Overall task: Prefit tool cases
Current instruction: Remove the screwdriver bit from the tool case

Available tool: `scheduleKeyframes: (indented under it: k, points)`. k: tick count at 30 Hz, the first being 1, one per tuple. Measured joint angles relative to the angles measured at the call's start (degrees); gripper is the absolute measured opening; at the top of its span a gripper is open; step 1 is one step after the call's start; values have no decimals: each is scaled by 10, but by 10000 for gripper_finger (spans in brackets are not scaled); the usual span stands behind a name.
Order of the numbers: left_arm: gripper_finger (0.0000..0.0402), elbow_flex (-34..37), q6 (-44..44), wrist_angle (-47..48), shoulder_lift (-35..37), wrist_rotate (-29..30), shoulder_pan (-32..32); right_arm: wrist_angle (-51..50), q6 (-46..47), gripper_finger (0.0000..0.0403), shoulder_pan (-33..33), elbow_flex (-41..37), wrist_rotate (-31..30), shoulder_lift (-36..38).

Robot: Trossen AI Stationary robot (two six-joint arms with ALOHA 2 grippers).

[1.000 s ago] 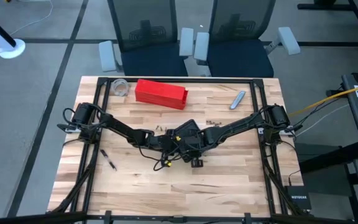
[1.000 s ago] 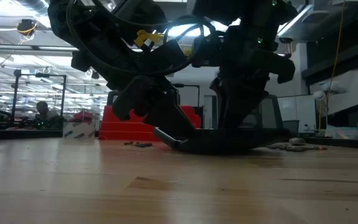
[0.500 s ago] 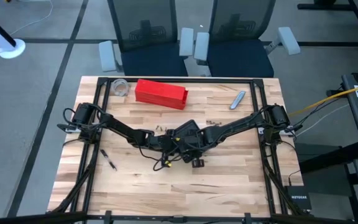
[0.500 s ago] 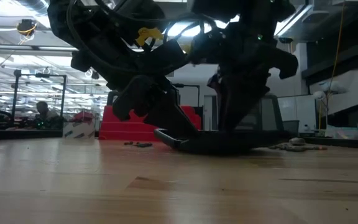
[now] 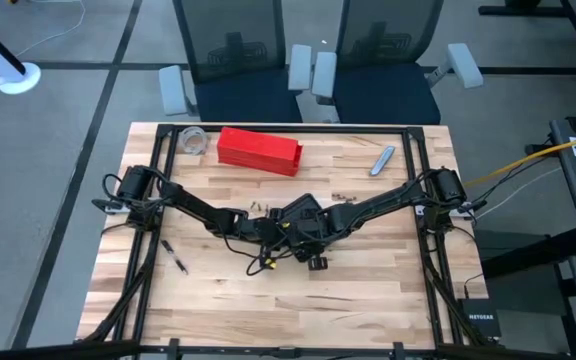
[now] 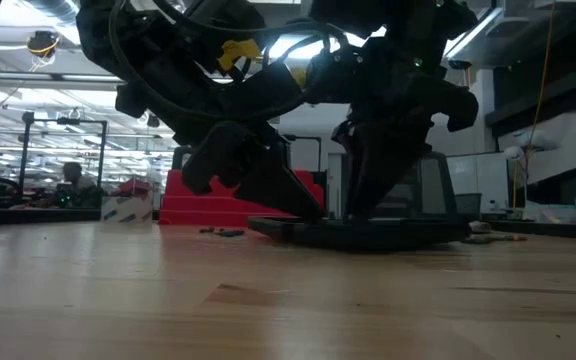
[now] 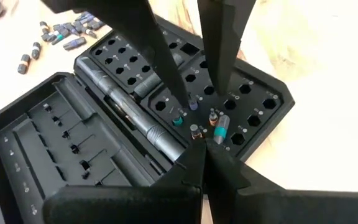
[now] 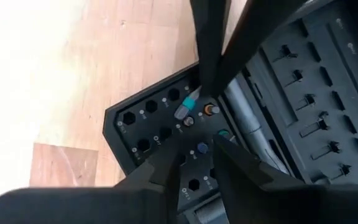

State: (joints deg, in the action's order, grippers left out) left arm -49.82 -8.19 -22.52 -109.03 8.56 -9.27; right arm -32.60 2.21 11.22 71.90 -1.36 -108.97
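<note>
Mid-table the open tool case point(image 7: 135, 118) lies flat, and we've got both grippers right over its socket half: our left gripper point(image 7: 201, 146) pinched on a loose bit point(image 7: 222, 127), our right gripper point(image 8: 194, 165) slightly parted, equally near, the empty sockets directly beneath.

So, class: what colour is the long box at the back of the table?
Red: the long box shows best in the high view, behind both arms.

One camera is looking straight down, one is gazing level across the table point(image 6: 268, 300), and both wrist cameras are closing on the same open case point(image 7: 55, 143).
</note>
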Motion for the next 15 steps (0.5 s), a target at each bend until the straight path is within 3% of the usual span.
scheduleKeyframes:
  k: [11,15]
  points:
    - [0,1,1,-3,0,2,1,10,1,91,0,0,9,-28]
    - [0,1,3,-3,0,2,1,8,2,51,0,1,5,-28]
